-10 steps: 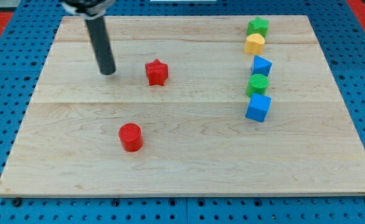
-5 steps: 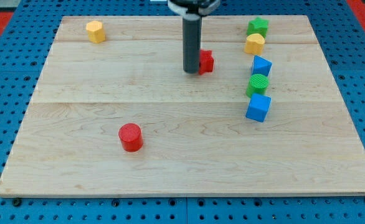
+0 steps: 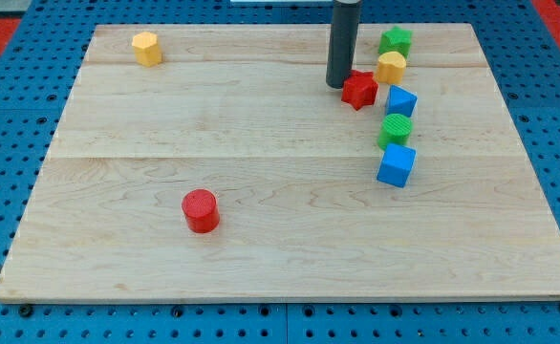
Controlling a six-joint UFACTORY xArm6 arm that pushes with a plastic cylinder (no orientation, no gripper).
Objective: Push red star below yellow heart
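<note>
Blue pegboard all around, with a pale wooden surface [image 3: 261, 248] sitting on top of it. No jaws on this rig at all, so nothing to call apart or together, just the dark rod [image 3: 343, 38] coming down from the view's top. My tip [image 3: 338, 85] sits right against the upper-left side of the red star [image 3: 359, 90], touching or as good as.

That star is just below-left of the yellow heart [image 3: 391, 67] (near it, maybe brushing it, can't quite tell). Above the heart is a green star [image 3: 395, 41]. Below the heart runs a column: a blue block [image 3: 400, 100], a green cylinder [image 3: 396, 129], then a blue cube [image 3: 396, 165].

A red cylinder [image 3: 201, 210] sits well apart toward the view's bottom left, and a yellow hexagonal block [image 3: 146, 48] is up in the top-left corner.
</note>
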